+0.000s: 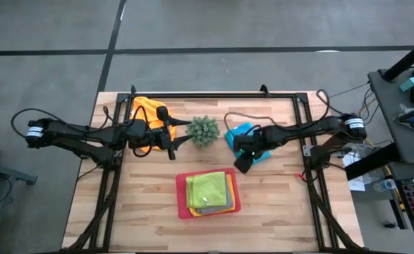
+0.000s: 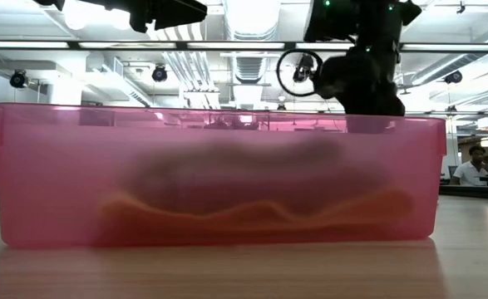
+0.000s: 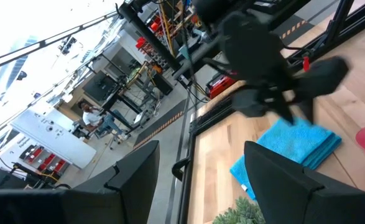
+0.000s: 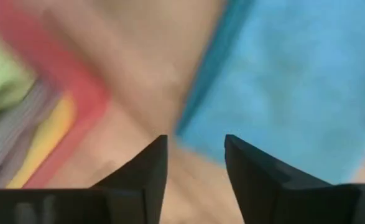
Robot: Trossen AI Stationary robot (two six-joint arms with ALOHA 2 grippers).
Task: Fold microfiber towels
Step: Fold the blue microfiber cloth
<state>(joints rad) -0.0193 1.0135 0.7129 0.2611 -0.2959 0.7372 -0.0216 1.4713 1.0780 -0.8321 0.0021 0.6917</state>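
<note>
A folded light blue towel (image 1: 240,132) (image 4: 288,81) lies flat on the table right of the plant. My right gripper (image 1: 240,165) (image 4: 196,146) hovers open over the bare wood at the towel's near edge, pointing steeply down, nothing between its fingers. A pink tray (image 1: 181,204) (image 2: 227,166) at the table's near middle holds a stack of folded towels, with the lime green one (image 1: 208,189) on top and grey and yellow edges (image 4: 42,140) beneath. An orange towel (image 1: 145,109) lies crumpled at the far left. Above it my left gripper (image 1: 170,135) (image 3: 201,180) waits level and open.
A small spiky green plant (image 1: 203,131) stands between the two grippers. A black frame (image 1: 214,94) runs along the table's far edge and sides. Bare wood lies left and right of the tray.
</note>
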